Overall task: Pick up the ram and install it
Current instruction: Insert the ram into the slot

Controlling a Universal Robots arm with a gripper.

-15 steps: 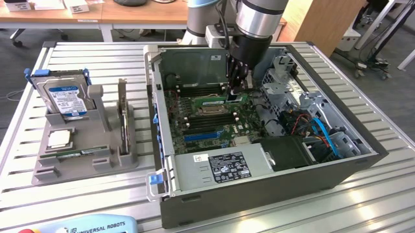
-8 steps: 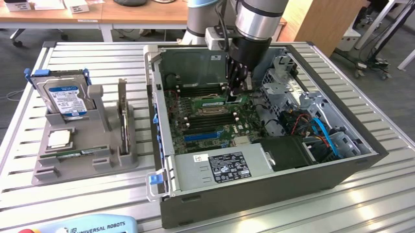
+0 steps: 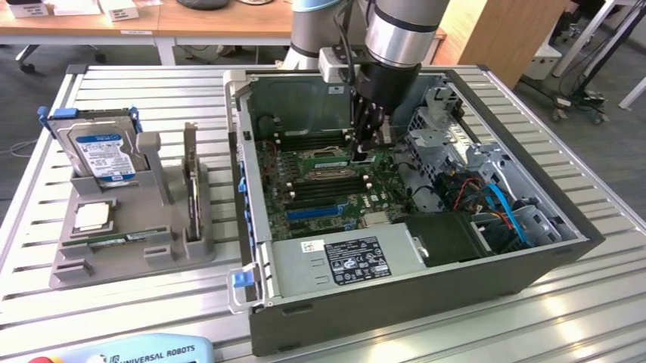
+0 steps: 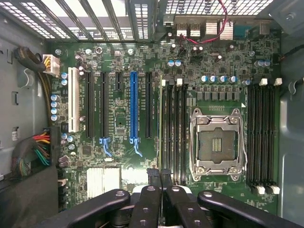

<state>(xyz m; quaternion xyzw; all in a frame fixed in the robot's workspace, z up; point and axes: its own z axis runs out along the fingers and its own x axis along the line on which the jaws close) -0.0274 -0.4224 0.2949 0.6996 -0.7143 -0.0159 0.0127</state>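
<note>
Gripper (image 3: 364, 151) (image 4: 159, 175) deep inside the open computer case (image 3: 404, 302), low over the motherboard (image 4: 118, 118). Jaws are narrow, pinching the ram (image 4: 160, 133). The stick stands on edge between the fingertips (image 4: 152, 173) and runs along the memory slot (image 4: 169, 133) nearest the blue slot (image 4: 133, 109), with the empty processor socket (image 4: 217, 145) just beyond. The case sits on a slatted metal table (image 3: 565, 318). To the exterior view's left is a grey holder (image 3: 71, 268) with a hard drive (image 3: 101, 155) and a second stick (image 3: 126, 240). Wooden desks (image 3: 202, 23) stand behind.

Matt grey metal case (image 3: 404, 302), shiny metal socket frame (image 4: 216, 119), matt black plastic pincer (image 4: 159, 175), ribbed metal table (image 3: 141, 310).
</note>
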